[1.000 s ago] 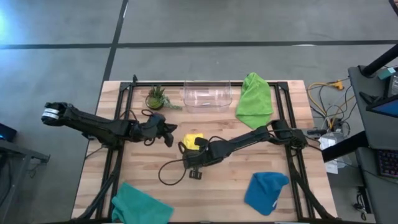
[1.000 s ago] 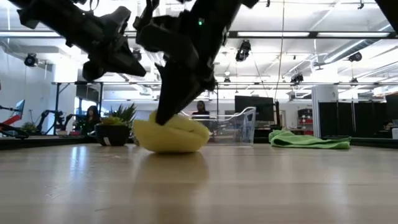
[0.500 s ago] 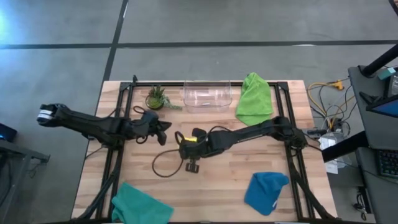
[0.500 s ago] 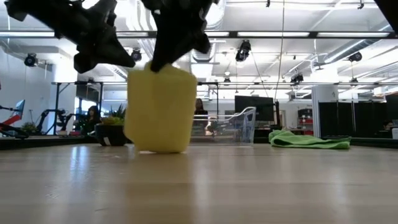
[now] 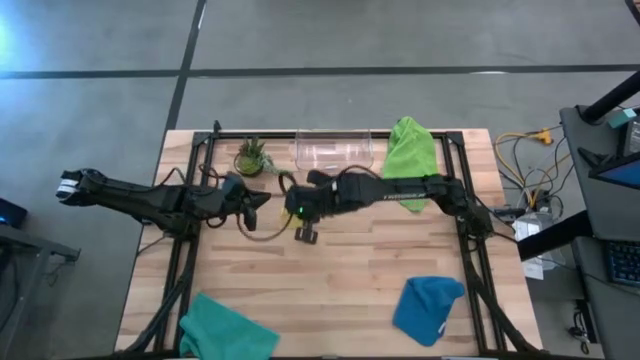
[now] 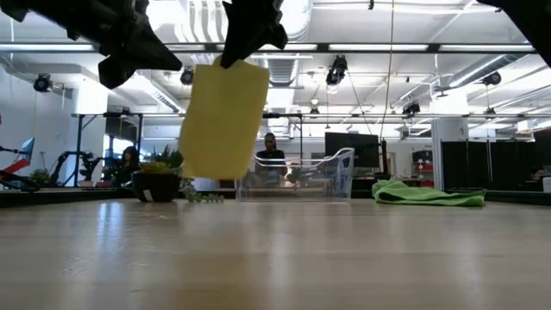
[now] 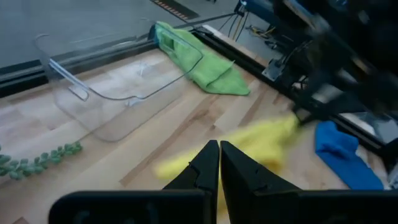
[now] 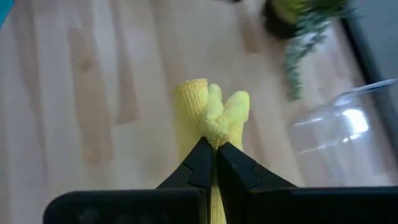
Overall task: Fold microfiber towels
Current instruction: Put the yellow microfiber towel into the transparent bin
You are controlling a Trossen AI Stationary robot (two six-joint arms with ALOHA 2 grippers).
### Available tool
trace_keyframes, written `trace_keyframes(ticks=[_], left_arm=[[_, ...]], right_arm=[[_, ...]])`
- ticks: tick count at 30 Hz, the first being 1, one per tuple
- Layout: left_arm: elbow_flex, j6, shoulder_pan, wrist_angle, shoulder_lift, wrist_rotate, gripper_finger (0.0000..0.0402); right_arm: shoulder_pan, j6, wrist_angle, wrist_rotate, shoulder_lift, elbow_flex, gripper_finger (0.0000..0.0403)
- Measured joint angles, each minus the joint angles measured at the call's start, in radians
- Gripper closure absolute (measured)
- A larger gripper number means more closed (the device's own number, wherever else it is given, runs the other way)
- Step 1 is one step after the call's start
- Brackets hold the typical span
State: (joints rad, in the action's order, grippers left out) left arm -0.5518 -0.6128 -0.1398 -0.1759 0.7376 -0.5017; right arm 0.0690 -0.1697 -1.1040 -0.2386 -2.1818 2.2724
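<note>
So the yellow towel (image 6: pixel 222 120) is fully off the bench (image 5: pixel 350 290) now. A second ago it was a squashed lump sitting on the wood, half a second ago it was hanging with its bottom edge just touching, and now the low view shows it dangling clear in the air as a flat sheet. The right claw (image 8: pixel 211 149) has it pinched shut by a bunched top edge, you can see the folds squeezed between the fingertips (image 8: pixel 198 163) in the right wrist view.

From above, the right arm has swung toward the far side of the bench. Its claw (image 5: pixel 297 208) used to be mid-bench and now sits just in front of the clear plastic bin (image 5: pixel 333 150), near the small potted plant (image 5: pixel 251 157). The towel itself is mostly hidden under the arm in that view.

The left claw (image 5: pixel 262 199) has pulled back a bit to the left and hovers close to the right one, fingers pressed together with nothing in them. Its wrist camera catches the yellow cloth (image 7: pixel 249 146) blurred just ahead.

The other towels haven't budged: lime green towel (image 5: pixel 409 160) at the far right beside the bin, blue towel (image 5: pixel 428 308) near right, teal towel (image 5: pixel 225 330) at the near left edge.
</note>
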Motion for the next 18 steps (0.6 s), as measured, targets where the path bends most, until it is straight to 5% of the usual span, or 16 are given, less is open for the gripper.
trace_keyframes(ticks=[18], left_arm=[[-0.005, -0.011, 0.000, 0.018, 0.048, 0.017, 0.0402]], right_arm=[[-0.282, 0.274, -0.057, 0.001, 0.044, 0.084, 0.0395]])
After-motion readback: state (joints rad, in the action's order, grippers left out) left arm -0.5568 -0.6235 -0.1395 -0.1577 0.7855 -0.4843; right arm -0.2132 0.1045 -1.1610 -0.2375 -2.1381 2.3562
